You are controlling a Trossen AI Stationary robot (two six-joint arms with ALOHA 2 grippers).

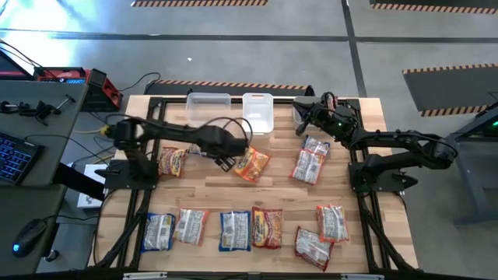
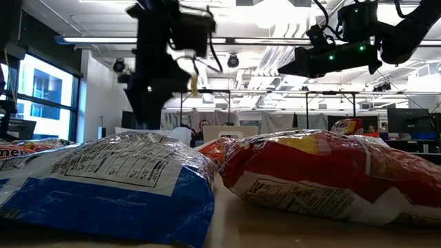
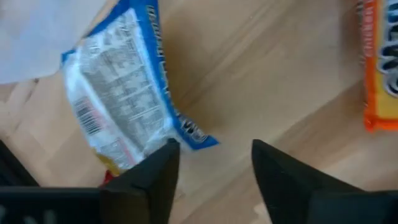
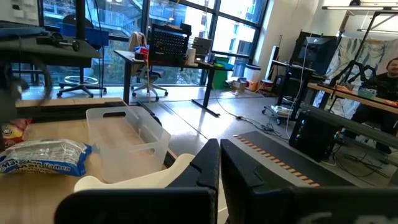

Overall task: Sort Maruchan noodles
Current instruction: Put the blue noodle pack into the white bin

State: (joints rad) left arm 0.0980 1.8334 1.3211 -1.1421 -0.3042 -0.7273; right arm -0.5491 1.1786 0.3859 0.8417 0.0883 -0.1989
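Nearest the low camera lay a blue-and-white packet (image 2: 103, 186) and a red packet (image 2: 331, 176), side by side on the wooden worktop (image 1: 272, 194), with both dark arms hanging above them.

Seen from overhead, the worktop carried the Maruchan noodles in two loose bands. Along its near edge sat a row of packets: a blue one (image 1: 159, 231), a white one (image 1: 191, 225), another blue one (image 1: 234, 230), an orange-red one (image 1: 267, 228), and two pink-and-white ones (image 1: 313, 246) (image 1: 332, 222) toward the right arm's side. Farther back lay an orange packet (image 1: 173, 162) beside the left arm's base, a second orange packet (image 1: 252, 164) near the middle, and a blue-and-white and a pink-and-white packet (image 1: 310, 166) (image 1: 316, 145) just below the right arm.

Three clear bins (image 1: 208, 106) (image 1: 259, 111) stood side by side at the far edge.

The left arm reached across the middle of the worktop, its left claw (image 1: 226, 161) hovering between the two orange packets. Its fingers (image 3: 152, 177) stood apart and empty, above bare wood and what appeared to be a blue-and-white packet (image 3: 124, 93), blurred in the wrist view.

The right claw (image 1: 302, 118) was raised over the far edge above the right-hand bin, its fingers (image 4: 205, 171) drawn nearly together with nothing between them.
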